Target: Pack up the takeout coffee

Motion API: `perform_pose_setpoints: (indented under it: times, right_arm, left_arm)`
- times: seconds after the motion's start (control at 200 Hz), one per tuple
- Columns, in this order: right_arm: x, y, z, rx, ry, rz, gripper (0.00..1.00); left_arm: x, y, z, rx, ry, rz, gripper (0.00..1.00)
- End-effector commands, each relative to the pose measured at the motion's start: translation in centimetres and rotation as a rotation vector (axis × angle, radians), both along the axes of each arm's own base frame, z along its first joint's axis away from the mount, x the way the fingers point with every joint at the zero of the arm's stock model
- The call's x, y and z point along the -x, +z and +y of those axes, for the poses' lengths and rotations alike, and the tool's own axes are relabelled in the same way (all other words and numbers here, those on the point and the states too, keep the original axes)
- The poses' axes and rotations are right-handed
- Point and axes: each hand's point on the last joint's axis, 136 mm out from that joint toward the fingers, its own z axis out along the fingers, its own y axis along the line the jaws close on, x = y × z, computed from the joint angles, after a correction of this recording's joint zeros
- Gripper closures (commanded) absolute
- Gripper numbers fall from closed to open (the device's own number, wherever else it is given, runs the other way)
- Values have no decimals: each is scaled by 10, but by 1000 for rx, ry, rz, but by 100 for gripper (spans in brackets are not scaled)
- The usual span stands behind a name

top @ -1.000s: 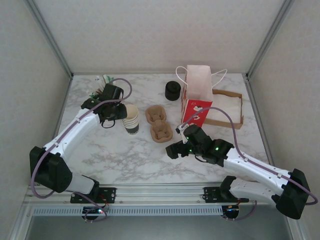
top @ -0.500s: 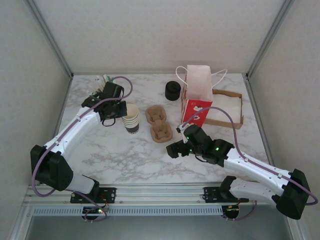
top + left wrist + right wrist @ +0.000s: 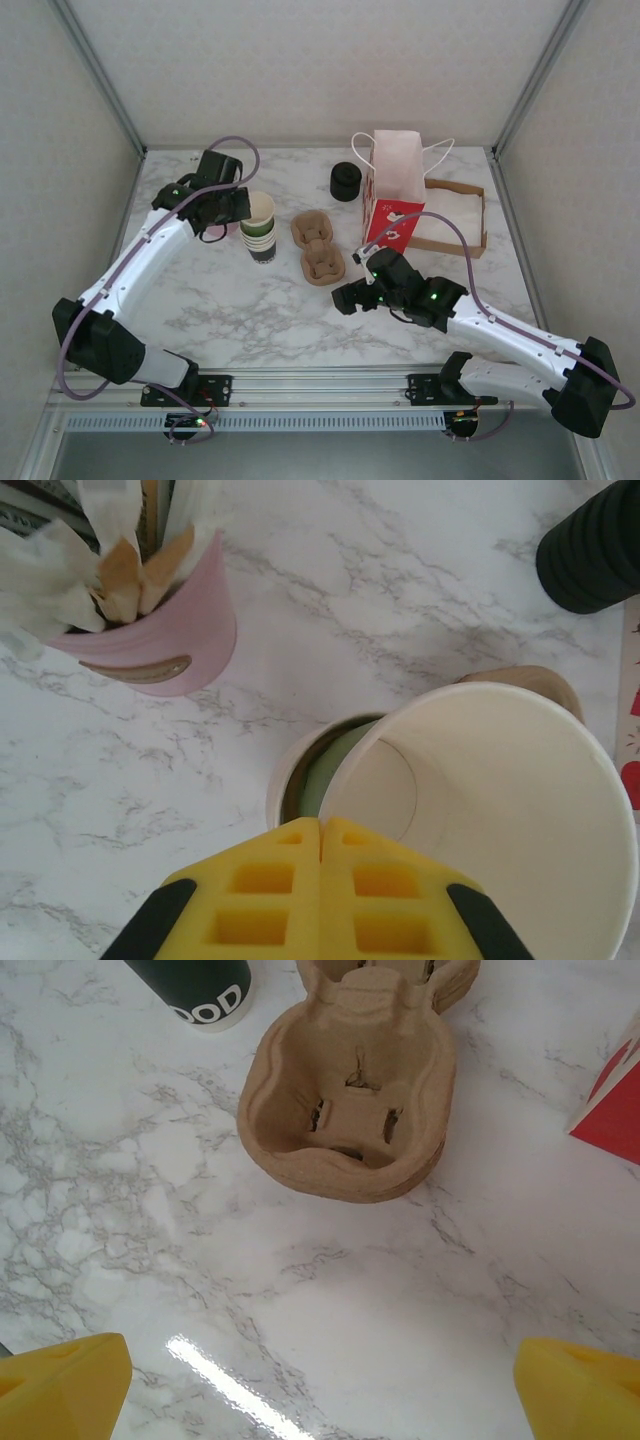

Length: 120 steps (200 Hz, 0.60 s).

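Note:
The takeout coffee's paper cup (image 3: 259,212) is cream-white inside and hangs tilted just above the stack of nested cups (image 3: 263,248). My left gripper (image 3: 237,206) is shut on the cup's near rim. In the left wrist view the yellow pads meet at my left gripper (image 3: 322,830), pinching the wall of the cup (image 3: 500,810). The rim of the stack (image 3: 285,780) shows underneath. My right gripper (image 3: 346,297) hovers open over bare marble in front of the pulp cup carriers (image 3: 318,246), with nothing at my right gripper (image 3: 320,1390).
A black lid stack (image 3: 345,181) stands behind the carriers. A red-and-white paper bag (image 3: 395,190) stands at the right, and a brown cardboard tray (image 3: 468,240) lies beside it. A pink holder of napkins and stirrers (image 3: 160,640) stands left of the cups.
My left gripper closed on the top cup's rim, then rose and moved back, drawing that cup up off the stack. The right arm barely moved.

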Motion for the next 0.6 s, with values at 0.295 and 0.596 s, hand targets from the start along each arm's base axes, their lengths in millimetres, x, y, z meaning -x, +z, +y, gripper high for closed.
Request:
perform_pose_setpoints:
  times: [0.295,0.596]
  right_arm:
    - [-14,17,-10,23,-103,-52,1]
    - [-19,14,-24,66,-173,-61,1]
  left_arm:
    - [48,76,-23,110,-141,-122,100]
    - [87,35,-43,110,-242,9,100]
